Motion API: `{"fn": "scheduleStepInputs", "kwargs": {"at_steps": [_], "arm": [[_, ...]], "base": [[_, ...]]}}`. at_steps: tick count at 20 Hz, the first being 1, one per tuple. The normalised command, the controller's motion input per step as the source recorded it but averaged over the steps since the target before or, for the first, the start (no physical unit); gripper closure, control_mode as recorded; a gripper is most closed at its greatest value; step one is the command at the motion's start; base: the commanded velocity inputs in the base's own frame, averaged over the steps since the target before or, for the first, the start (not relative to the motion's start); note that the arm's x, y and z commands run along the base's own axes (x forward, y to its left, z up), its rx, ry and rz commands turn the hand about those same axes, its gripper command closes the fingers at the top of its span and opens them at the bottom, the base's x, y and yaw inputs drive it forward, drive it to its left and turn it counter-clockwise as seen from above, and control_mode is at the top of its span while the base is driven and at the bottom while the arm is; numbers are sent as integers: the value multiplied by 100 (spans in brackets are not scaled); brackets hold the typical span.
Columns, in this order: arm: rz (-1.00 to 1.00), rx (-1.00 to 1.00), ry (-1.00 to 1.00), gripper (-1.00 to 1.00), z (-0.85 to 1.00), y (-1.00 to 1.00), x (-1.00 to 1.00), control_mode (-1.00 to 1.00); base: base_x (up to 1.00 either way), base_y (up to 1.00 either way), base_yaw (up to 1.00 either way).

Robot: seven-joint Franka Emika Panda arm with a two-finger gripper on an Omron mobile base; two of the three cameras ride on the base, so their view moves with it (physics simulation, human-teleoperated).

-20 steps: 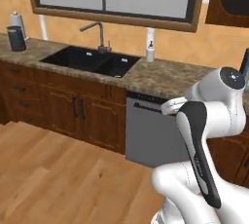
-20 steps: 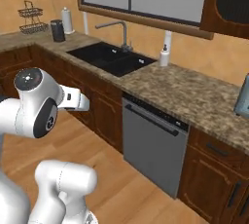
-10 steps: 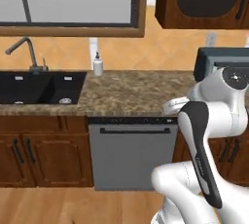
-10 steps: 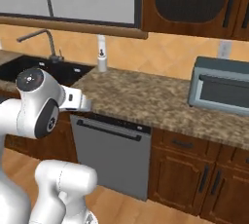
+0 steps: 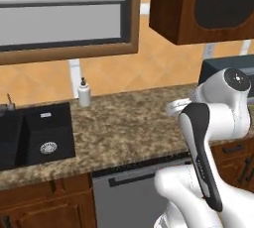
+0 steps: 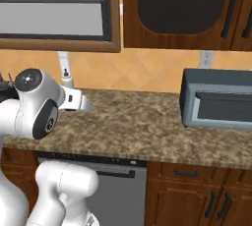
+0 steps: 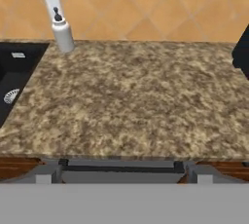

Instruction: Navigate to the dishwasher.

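Two fingers (image 7: 48,173) stand well apart at the bottom of my hand view with nothing between them. That suits a drive, since I have nothing to carry and nothing to grasp. The arm is folded up close over the base, which I take as the travel pose, with the hand held above the counter (image 7: 141,101) edge and looking down across it.

Just past the fingers, and lying between them, I see the dark top strip and bar handle of the dishwasher (image 7: 119,167). In the base views its grey front (image 5: 124,197) sits under the counter right in front of the base, partly behind the arm. From the right side the panel (image 6: 123,190) has a brown cabinet beside it. I judge the base is about at its goal and nearly square to the panel.

For edges, the counter lip runs straight across just ahead of the fingers, and the stone beyond it is bare. The sink (image 7: 14,72) opens out past the left finger. A soap bottle (image 7: 62,35) stands far ahead on that same side, against the wall. A microwave (image 6: 216,99) sits on the counter well off past the right finger. The wall cabinet (image 6: 187,11) hangs above. Any remaining move should be a small nudge, as the counter lip allows little further forward travel.
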Motion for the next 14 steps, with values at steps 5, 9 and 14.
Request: {"fn": "scheduleStepInputs", "kwargs": {"at_steps": [5, 9, 14], "arm": [[0, 0, 0, -100, 0, 0, 0, 100], [0, 0, 0, -100, 0, 0, 0, 100], [0, 0, 0, -100, 0, 0, 0, 100]], "base": [[100, 11, -33], [95, 13, -6], [21, -37, 40]]}}
